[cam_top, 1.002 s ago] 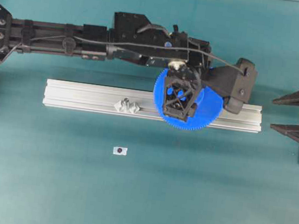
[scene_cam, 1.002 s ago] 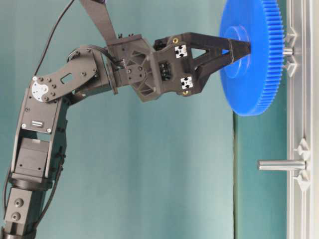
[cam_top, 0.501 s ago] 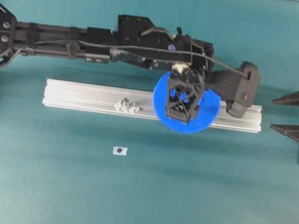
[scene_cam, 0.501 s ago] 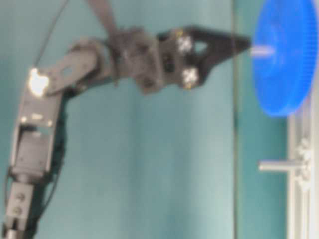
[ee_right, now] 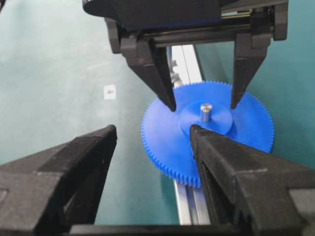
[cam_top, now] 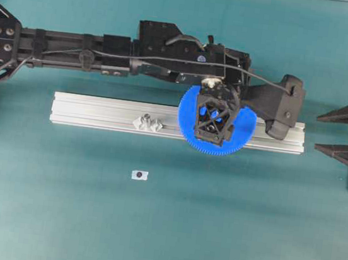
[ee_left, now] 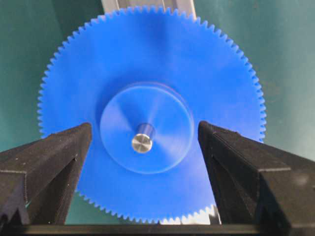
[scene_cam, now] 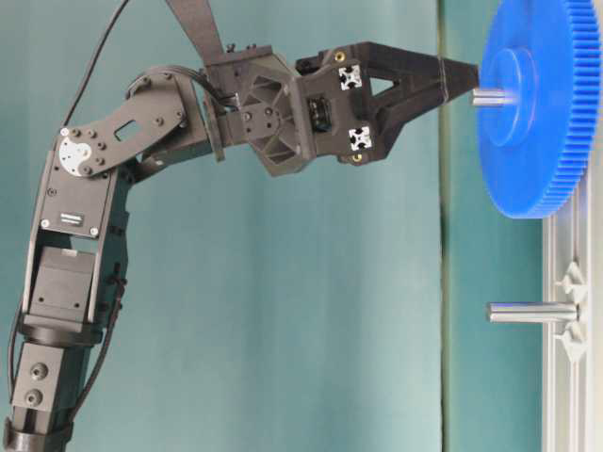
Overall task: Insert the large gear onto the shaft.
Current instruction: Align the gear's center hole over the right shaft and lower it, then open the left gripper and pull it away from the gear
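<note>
One large gear [cam_top: 216, 124] is sitting on the aluminium rail [cam_top: 100, 113], toward the rail's right end, with its toothed rim overhanging both long edges of the rail. One shaft [ee_left: 142, 142] is passing through the centre hole of the gear, and its flat metal tip is standing proud of the raised hub, as the left wrist view and the table-level view [scene_cam: 490, 96] are showing. The gear is lying flat against the rail side of the shaft.

A second, look-alike pin [scene_cam: 530, 312] is standing bare in its clear lobed bracket [cam_top: 147, 123] near the middle of the rail, well apart from the gear. The count is therefore two pins, two brackets where visible, one gear and one rail.

The left gripper [ee_left: 142, 147] is hovering directly over the hub with its jaws spread wide. Its two fingers [ee_left: 47, 162] are flanking the hub on either side without touching the hub or the shaft. In the table-level view the fingertips are standing just off the shaft tip.

The right gripper [ee_right: 152, 142] is parked at the right edge of the table [cam_top: 161, 230], aimed at the gear from a distance, with its jaws spread and holding nothing.

One small white marker [cam_top: 139, 174] is lying on the table in front of the rail.
</note>
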Tool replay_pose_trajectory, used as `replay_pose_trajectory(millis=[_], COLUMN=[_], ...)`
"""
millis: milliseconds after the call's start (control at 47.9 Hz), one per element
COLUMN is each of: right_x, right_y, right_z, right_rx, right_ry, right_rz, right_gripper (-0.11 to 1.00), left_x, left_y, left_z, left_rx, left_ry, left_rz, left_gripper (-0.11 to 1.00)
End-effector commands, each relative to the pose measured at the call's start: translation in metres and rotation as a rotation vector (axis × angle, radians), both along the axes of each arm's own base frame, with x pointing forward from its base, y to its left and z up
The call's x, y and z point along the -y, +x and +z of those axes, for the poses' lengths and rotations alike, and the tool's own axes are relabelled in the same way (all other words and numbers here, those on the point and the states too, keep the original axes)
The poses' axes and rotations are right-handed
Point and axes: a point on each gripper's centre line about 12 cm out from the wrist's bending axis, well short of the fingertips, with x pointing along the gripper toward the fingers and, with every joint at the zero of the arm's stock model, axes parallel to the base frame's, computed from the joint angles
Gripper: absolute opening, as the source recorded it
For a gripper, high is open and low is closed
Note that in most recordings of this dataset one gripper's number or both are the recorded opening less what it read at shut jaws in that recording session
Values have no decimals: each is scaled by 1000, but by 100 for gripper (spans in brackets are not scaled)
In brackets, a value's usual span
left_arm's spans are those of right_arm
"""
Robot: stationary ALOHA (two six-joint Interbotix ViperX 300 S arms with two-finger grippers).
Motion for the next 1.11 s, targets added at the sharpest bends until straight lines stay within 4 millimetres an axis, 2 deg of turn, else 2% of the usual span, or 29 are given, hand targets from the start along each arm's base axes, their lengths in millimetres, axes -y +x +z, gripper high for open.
replay_pose_trajectory(millis=[0, 292, 522, 585, 835, 981, 1086], right_x=[0, 0, 0, 0, 1, 3, 6], right_y=[2, 2, 0, -1, -9, -10, -10], right_z=[11, 12, 12, 12, 11, 11, 10], right_rx=[29, 31, 32, 35, 15, 10, 7], right_ry=[6, 6, 5, 0, -1, -5, -11], right_rz=[1, 1, 1, 1, -13, -25, -39], right_gripper=[70, 70, 70, 70, 70, 70, 70], left_x=[0, -10, -19, -23, -20, -18, -16], left_y=[1, -6, -18, -25, -49, -65, -79], left_z=[36, 50, 72, 78, 82, 99, 103], left_rx=[83, 89, 124, 132, 124, 224, 282], left_ry=[7, -2, -8, -7, -16, -26, -32], left_rz=[4, 52, 94, 105, 122, 156, 170], left_gripper=[88, 88, 88, 88, 88, 88, 88])
